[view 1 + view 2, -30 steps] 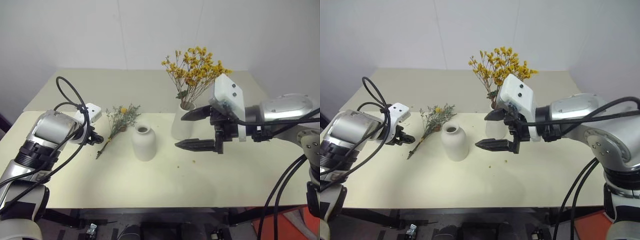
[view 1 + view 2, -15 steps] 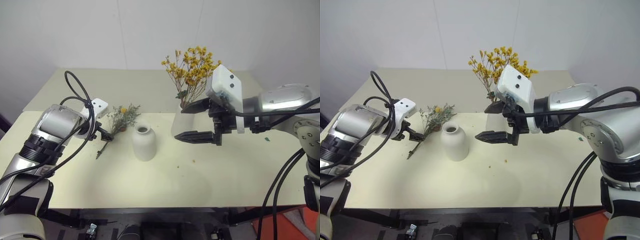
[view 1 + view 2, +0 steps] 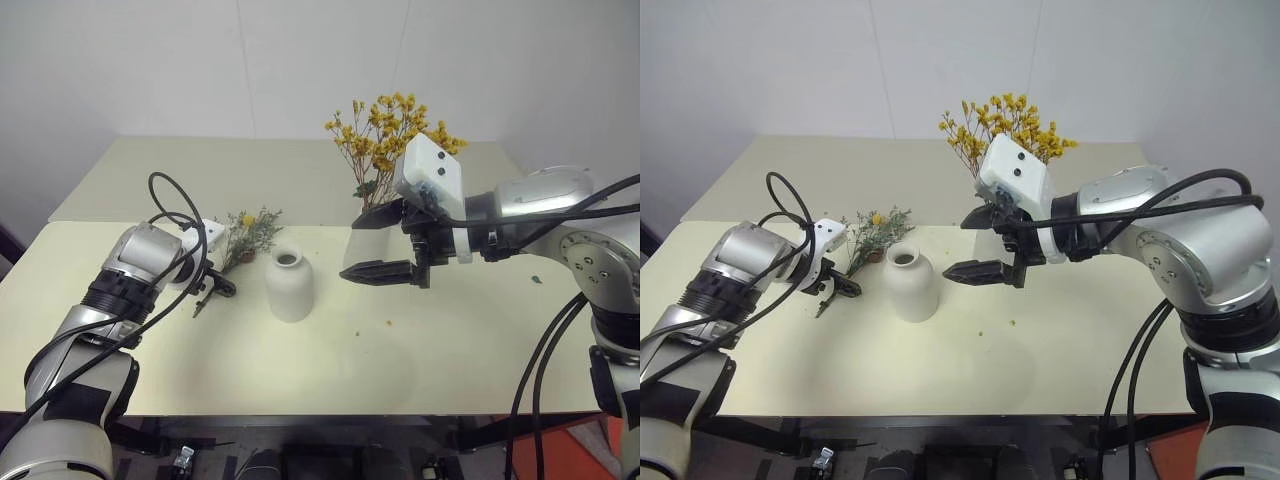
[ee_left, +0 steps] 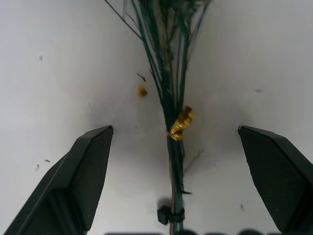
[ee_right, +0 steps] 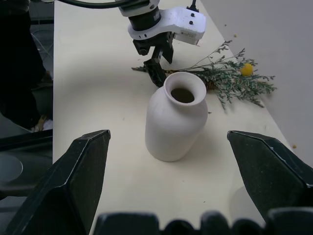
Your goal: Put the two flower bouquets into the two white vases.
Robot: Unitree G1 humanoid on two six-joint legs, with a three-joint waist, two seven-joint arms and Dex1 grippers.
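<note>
Currently the left gripper is lowered over the stem end of the grey-green bouquet, which lies flat on the cream table. Its jaws are spread wide, one black finger on each side of the stems, and neither finger touches them. The left wrist view shows the bundled green stems running straight out between the fingers, bound by a gold wire twist and, closer to the gripper, a small dark tie. A yellow crumb lies on the table just beside the stems.

The short rounded vase stands upright near the left gripper, on the side toward the right arm, with its narrow mouth empty. The bouquet's flower end, carrying a yellow ball flower, lies beyond that vase as seen from the right gripper.

The right gripper hangs above the table with jaws released and holds nothing. It points toward the short vase. The tall white vase stands directly behind the right gripper, partly hidden by its fingers, and already contains the yellow-orange bouquet, whose blossoms rise above the gripper's white housing. Small yellow crumbs lie on the table below the right gripper.
</note>
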